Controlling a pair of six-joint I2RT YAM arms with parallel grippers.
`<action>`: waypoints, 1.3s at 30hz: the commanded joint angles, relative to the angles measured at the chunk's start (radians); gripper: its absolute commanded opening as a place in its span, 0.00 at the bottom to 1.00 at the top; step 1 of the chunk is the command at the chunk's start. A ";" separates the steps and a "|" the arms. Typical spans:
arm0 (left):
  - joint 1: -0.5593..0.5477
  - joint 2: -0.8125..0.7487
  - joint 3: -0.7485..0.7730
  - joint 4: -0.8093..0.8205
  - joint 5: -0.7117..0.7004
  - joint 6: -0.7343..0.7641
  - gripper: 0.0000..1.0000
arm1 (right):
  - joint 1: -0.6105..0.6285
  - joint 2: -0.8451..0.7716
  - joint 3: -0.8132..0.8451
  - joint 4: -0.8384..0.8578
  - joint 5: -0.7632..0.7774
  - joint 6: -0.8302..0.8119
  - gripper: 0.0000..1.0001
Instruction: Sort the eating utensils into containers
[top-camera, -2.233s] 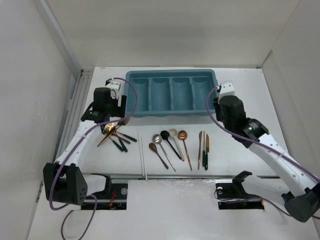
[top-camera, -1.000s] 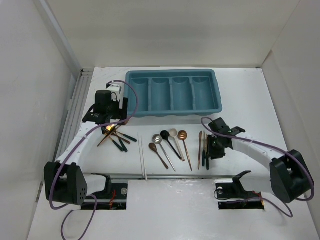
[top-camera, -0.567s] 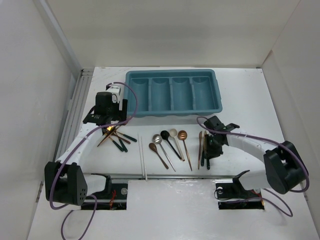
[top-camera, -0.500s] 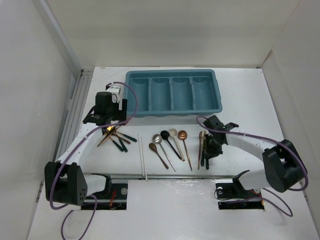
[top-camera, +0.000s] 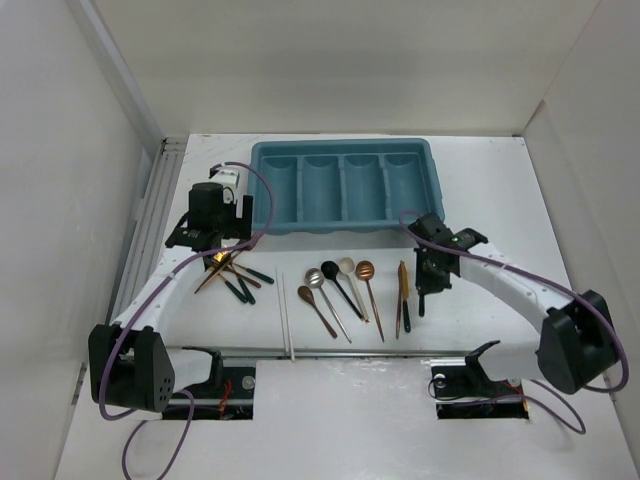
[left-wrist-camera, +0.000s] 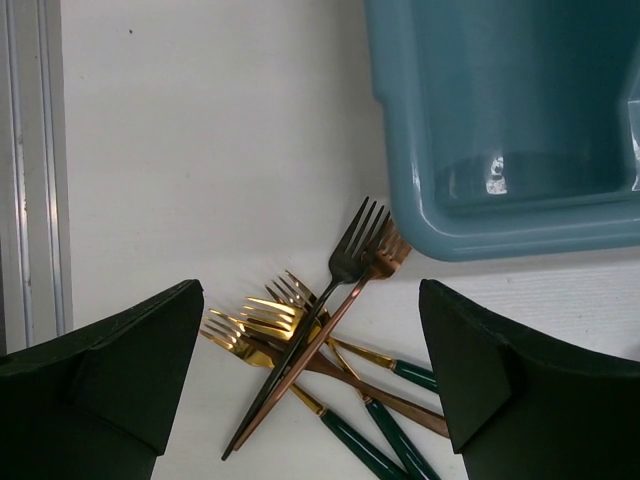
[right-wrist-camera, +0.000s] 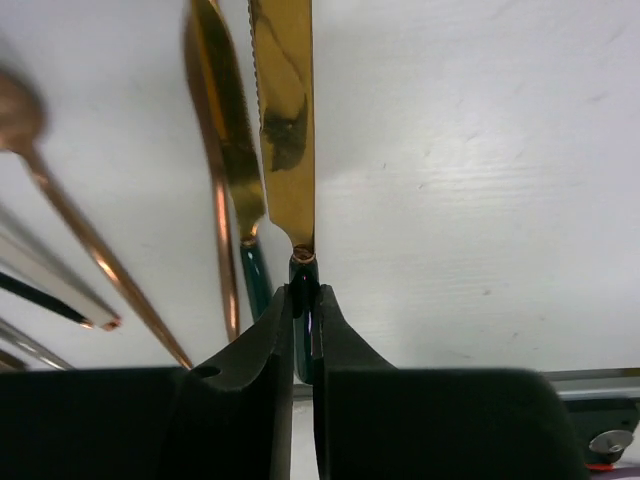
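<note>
Okay, quick one: over the last 2 seconds your right arm has swung down from beside the tray (top-camera: 345, 225) to the knife row, and the right gripper (right-wrist-camera: 303, 300) has closed from partly open to pinched tight. Its fingers are now clamped on the green handle of the gold knife (right-wrist-camera: 283, 100), right where handle meets blade. From the top camera that knife has slid a little to the right, away from the other 2 knives (right-wrist-camera: 228, 140), which lie just beside it on the table (right-wrist-camera: 480, 180). You can't tell from either view whether it is off the surface yet. That means the grasp looks done and the carry to the tray is probably next; all 4 slots (top-camera: 322, 185) look empty, so nothing is sorted so far. The grip is thin and near the end of the handle, so watch for the blade swinging or slipping as you lift. Your left gripper (left-wrist-camera: 310, 345) has barely moved: fingers spread wide, holding nothing, hovering over the crossed pile of forks (left-wrist-camera: 350, 250) just beside the tray's near left corner. The spoons (top-camera: 340, 285) and chopsticks (top-camera: 285, 315) sit untouched between the 2 arms. Roughly everything is left to do.
</note>
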 joint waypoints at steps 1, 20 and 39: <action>-0.005 -0.027 -0.001 0.028 -0.022 0.009 0.87 | -0.002 -0.070 0.129 -0.117 0.168 0.013 0.00; 0.072 0.025 0.083 -0.061 -0.058 0.007 0.87 | -0.244 0.769 1.114 0.104 -0.050 -0.602 0.00; 0.081 0.046 0.094 -0.030 -0.017 -0.031 0.87 | -0.171 0.259 0.531 0.135 -0.082 -0.389 0.63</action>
